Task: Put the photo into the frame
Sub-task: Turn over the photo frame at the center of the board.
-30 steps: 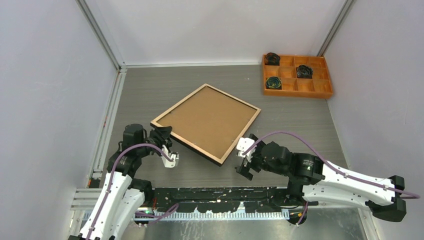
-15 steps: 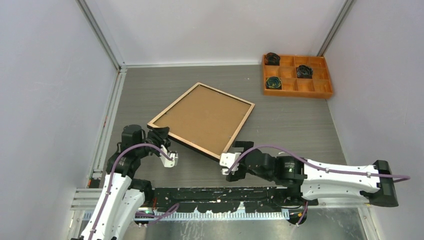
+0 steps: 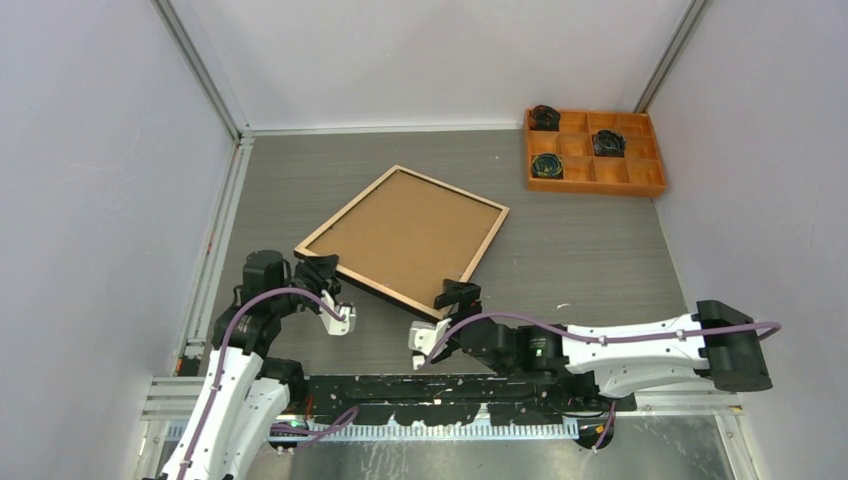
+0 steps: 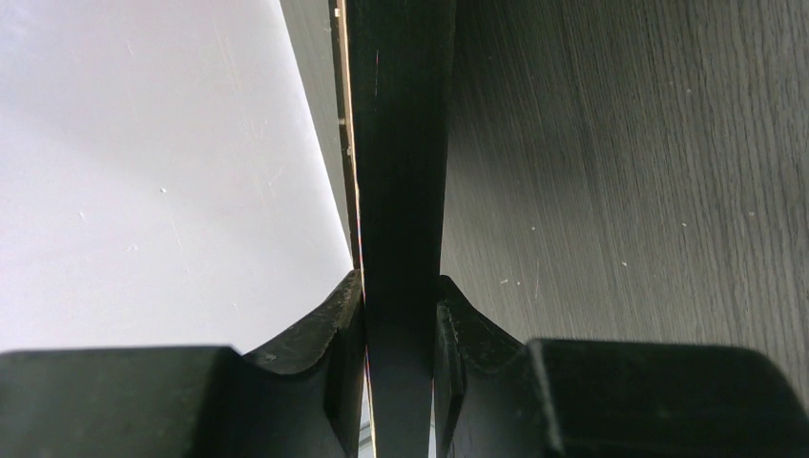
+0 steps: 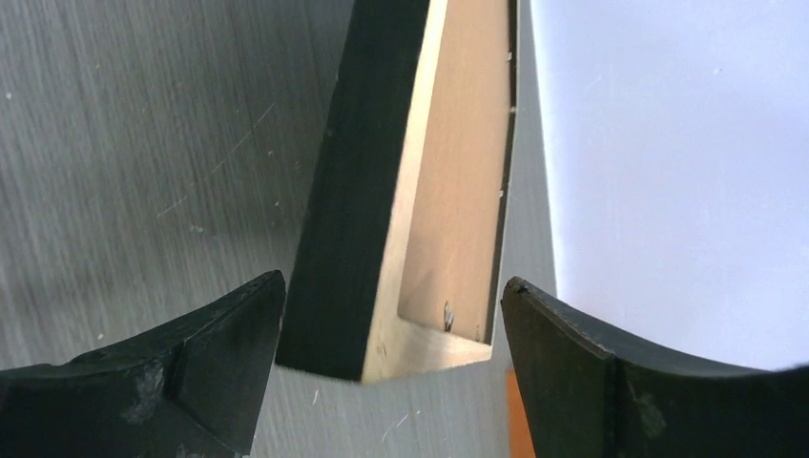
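Note:
The frame (image 3: 474, 258) is held back up and askew above the grey table, its light wood rim around a brown backing panel (image 3: 405, 235). Its near edge shows its black side and sits a little above the table. My left gripper (image 3: 322, 272) is shut on the frame's near-left edge, which shows black between the jaws in the left wrist view (image 4: 401, 143). My right gripper (image 3: 440, 312) is open, its jaws either side of the frame's near corner (image 5: 363, 191) without touching it. The photo is not visible.
An orange compartment tray (image 3: 655, 185) with dark coiled items stands at the back right. White walls and metal rails close in the table on the left, back and right. The arm bases sit along the near edge.
My right gripper has shifted left and turned at the frame's near corner. The frame shifted slightly left and back early on. The left gripper stays shut on the frame.

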`<state>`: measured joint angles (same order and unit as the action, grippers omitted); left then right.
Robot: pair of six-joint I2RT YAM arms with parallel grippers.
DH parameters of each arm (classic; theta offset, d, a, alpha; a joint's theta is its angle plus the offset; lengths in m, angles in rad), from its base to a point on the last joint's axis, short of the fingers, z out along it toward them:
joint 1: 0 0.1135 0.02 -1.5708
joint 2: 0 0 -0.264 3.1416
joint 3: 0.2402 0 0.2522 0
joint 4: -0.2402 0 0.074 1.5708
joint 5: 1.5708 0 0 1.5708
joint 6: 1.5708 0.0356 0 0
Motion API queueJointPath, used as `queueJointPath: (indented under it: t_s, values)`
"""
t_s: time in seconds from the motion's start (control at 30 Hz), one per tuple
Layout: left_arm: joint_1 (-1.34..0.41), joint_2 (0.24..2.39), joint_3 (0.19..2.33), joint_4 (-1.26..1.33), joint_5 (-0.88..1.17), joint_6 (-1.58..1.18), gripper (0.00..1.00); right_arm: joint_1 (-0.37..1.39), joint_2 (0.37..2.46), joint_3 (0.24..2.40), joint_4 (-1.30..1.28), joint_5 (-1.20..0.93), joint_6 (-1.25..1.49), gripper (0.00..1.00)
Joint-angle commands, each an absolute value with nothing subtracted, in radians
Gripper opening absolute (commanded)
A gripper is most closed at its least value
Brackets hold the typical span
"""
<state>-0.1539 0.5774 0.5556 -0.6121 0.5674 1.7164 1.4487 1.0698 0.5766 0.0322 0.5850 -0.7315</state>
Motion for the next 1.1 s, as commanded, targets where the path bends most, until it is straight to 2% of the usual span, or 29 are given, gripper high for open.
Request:
queueJointPath:
  t_s: [0.0, 0.13, 0.17, 0.23, 0.27, 0.3, 0.33, 0.37, 0.4, 0.57, 0.77, 0.9, 1.07]
  values:
    - [-0.147, 0.575, 0.587, -0.663, 0.560, 1.667, 0.01, 1.478, 1.119, 0.573, 0.261, 0.693, -0.835, 0.83]
    - [-0.147, 0.577, 0.585, -0.659, 0.552, 1.669, 0.02, 1.492, 1.131, 0.585, 0.284, 0.722, -0.848, 0.60]
    - [-0.147, 0.576, 0.583, -0.654, 0.550, 1.667, 0.07, 1.496, 1.129, 0.592, 0.283, 0.729, -0.846, 0.52]
    - [-0.147, 0.574, 0.573, -0.638, 0.549, 1.665, 0.20, 1.504, 1.118, 0.612, 0.265, 0.739, -0.831, 0.24]
    - [-0.147, 0.572, 0.569, -0.628, 0.549, 1.663, 0.33, 1.504, 1.114, 0.627, 0.248, 0.741, -0.819, 0.13]
    - [-0.147, 0.571, 0.565, -0.608, 0.548, 1.656, 0.56, 1.504, 1.107, 0.643, 0.231, 0.744, -0.802, 0.04]
    - [-0.147, 0.569, 0.562, -0.588, 0.549, 1.640, 0.78, 1.505, 1.103, 0.658, 0.224, 0.747, -0.788, 0.01]
    - [-0.147, 0.566, 0.561, -0.565, 0.551, 1.620, 0.93, 1.506, 1.098, 0.669, 0.223, 0.748, -0.778, 0.01]
    - [-0.147, 0.564, 0.564, -0.540, 0.552, 1.589, 0.99, 1.505, 1.096, 0.681, 0.222, 0.747, -0.771, 0.01]
    - [-0.147, 0.576, 0.682, -0.467, 0.551, 1.327, 1.00, 1.506, 1.089, 0.762, 0.249, 0.757, -0.735, 0.01]
    - [-0.147, 0.629, 0.934, -0.399, 0.438, 0.834, 1.00, 1.496, 1.120, 0.956, 0.258, 0.783, -0.663, 0.01]
    - [-0.147, 0.660, 1.078, -0.356, 0.316, 0.565, 1.00, 1.447, 1.178, 1.175, 0.139, 0.805, -0.502, 0.01]
    - [-0.147, 0.705, 1.207, -0.373, 0.187, 0.330, 1.00, 1.332, 1.266, 1.416, -0.088, 0.736, -0.208, 0.01]
